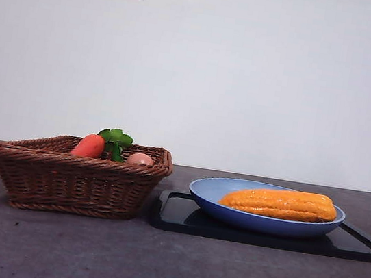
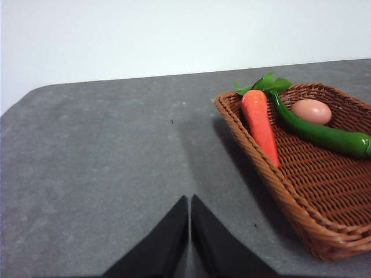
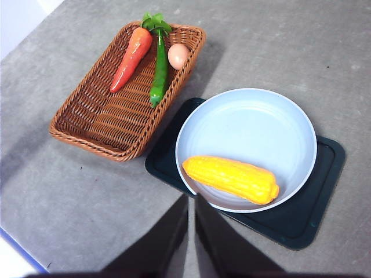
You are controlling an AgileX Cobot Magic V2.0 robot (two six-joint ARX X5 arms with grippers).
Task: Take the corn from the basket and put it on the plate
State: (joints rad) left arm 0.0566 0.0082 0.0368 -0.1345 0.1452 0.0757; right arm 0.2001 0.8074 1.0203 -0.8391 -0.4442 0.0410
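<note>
Both claws, left (image 2: 189,231) and right (image 3: 191,231), pinch closed; only wrist views reveal the basket's (image 3: 87,136) green pepper (image 3: 159,72).

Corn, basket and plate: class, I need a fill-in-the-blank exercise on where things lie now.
1. The corn lies on the ____.
2. The plate sits on a black ____.
3. In the basket, the pepper lies between the carrot and the ____.
4. Both grippers, left and right, are ____.

Missing: plate; tray; egg; shut
</note>
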